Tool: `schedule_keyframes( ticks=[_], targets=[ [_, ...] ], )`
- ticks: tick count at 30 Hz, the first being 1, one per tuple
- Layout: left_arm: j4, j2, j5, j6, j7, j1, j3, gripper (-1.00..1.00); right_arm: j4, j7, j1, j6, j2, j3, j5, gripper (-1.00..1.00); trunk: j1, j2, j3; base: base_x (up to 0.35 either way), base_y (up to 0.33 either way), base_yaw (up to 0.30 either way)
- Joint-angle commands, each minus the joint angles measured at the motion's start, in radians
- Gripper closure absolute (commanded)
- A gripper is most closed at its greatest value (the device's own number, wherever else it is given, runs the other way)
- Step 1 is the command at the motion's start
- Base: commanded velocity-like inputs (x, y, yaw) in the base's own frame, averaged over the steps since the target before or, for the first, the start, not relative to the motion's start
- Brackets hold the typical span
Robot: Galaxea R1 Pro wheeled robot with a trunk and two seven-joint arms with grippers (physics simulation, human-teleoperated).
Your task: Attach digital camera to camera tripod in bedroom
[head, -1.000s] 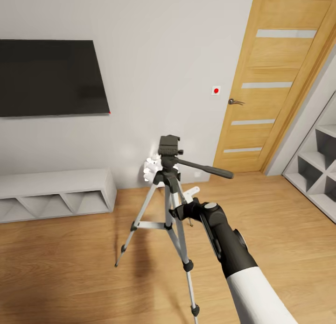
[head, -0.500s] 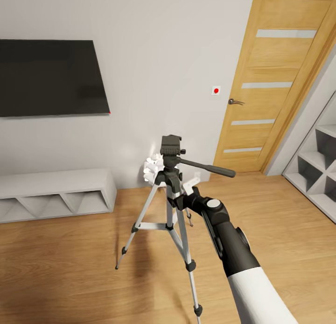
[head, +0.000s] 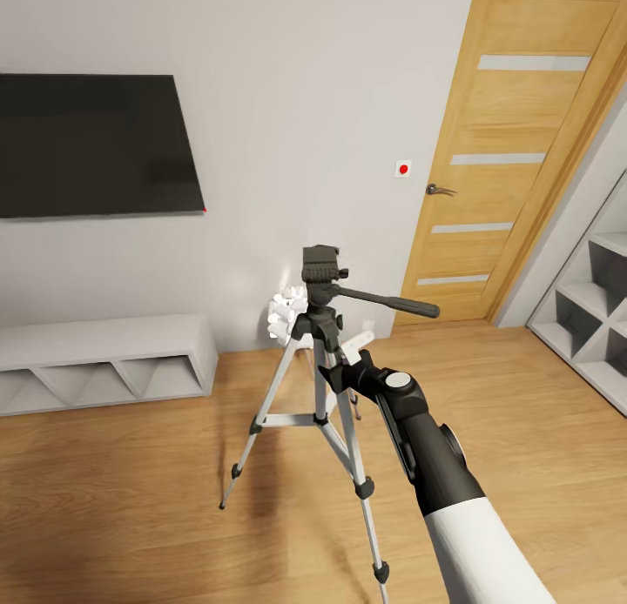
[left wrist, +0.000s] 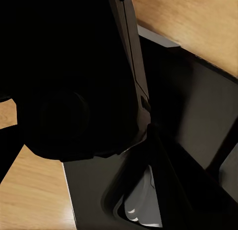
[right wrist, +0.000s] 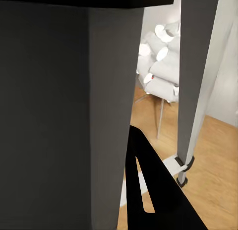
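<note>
Black and white in its casing, the right arm (head: 435, 473) rose from the lower right corner of the head view and reached forward and left, its wrist bent toward the camera tripod (head: 324, 360). The right gripper (head: 340, 373) sat against the tripod's upper legs, just below the dark grey head (head: 320, 269). A white finger (head: 355, 346) projected beside the central column. Whether the fingers were closed on a leg or only pressed against it could not be determined. In the right wrist view, a dark grey tripod member (right wrist: 69, 115) lay directly in front of the lens, with a silver leg (right wrist: 196, 76) beside it.

The tripod stood on the light wood floor (head: 131, 499), its 3 silver legs spread, its long black pan handle (head: 387, 303) pointing toward the wooden door (head: 514, 151). It stood near the white wall, between the low white shelf unit (head: 104, 360) and the door. A white ornament (head: 283, 312) stood behind it. A dark TV (head: 91, 147) hung on the wall.

The left wrist view showed dark, unclear shapes over wood floor; the state of the left gripper's fingers could not be determined.
</note>
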Motion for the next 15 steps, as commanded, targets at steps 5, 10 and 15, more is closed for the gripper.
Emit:
schedule_keyframes(
  ticks=[5,10,15],
  targets=[
    [0.000,0.000,0.007,-0.003,0.000,-0.001,-0.008,1.00,-0.001,0.011,-0.001,0.004,0.000,-0.001,0.008,1.00,0.001,-0.002,-0.002,0.000,0.000,0.000],
    [0.000,0.000,0.007,-0.003,0.000,-0.001,-0.008,1.00,0.000,0.012,-0.001,0.003,0.000,-0.003,0.007,1.00,0.001,-0.002,-0.002,0.000,0.000,0.000],
    [-0.001,0.000,0.006,-0.007,0.000,-0.001,-0.009,1.00,0.002,0.014,-0.001,0.003,0.000,-0.006,0.002,1.00,0.001,-0.002,-0.002,0.000,0.000,0.000]
  ],
)
